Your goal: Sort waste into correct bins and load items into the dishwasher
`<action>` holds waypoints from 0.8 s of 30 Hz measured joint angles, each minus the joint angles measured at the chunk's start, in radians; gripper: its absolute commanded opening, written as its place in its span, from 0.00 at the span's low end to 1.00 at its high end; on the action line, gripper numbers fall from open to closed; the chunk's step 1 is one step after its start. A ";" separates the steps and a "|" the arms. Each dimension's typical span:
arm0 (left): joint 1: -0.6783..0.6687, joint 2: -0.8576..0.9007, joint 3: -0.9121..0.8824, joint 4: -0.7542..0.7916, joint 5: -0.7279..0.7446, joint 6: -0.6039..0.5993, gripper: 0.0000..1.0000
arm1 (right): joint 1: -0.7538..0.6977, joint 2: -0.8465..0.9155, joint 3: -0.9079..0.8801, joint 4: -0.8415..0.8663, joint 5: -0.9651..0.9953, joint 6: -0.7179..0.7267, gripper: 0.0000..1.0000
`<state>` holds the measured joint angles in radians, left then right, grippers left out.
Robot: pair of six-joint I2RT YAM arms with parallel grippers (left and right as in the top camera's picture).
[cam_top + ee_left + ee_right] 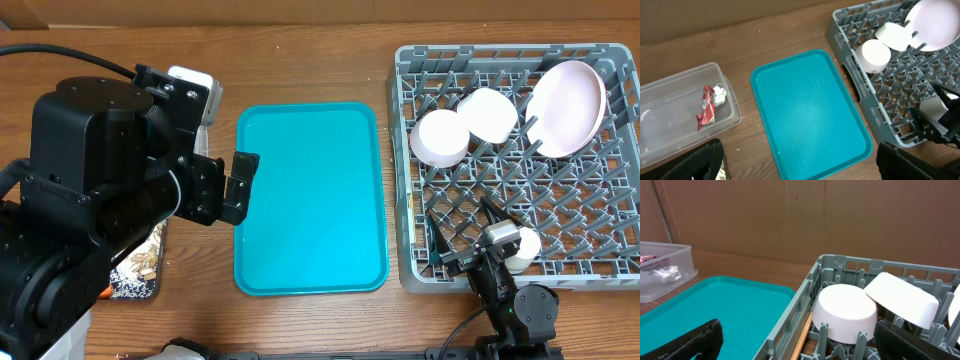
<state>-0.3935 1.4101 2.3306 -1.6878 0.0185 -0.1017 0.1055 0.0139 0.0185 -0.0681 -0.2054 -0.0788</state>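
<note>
Underneath, brown wood-grain table (300, 50); cardboard wall (765, 215) behind dish rack (840, 259).

We record a brown wood-grain desk (300, 60). Directly on it stand a teal serving tray (310, 200) at centre frame, a grey dish rack (500, 52) just right of it, a clear tub (660, 125) at left, and a black tray (156, 280) at lower left, mostly hidden.
</note>
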 measured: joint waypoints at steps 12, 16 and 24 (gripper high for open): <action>0.000 0.000 0.000 0.000 0.000 0.000 1.00 | 0.000 0.000 0.000 0.000 0.000 0.000 1.00; 0.000 0.000 0.000 0.000 0.000 0.000 1.00 | 0.000 0.000 0.000 0.000 0.000 0.000 1.00; 0.097 -0.040 -0.045 0.178 0.009 0.023 1.00 | 0.000 0.000 0.000 0.000 0.000 0.000 1.00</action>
<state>-0.2970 1.3697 2.2852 -1.5097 0.0277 -0.0792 0.1055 0.0139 0.0185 -0.0681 -0.2050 -0.0792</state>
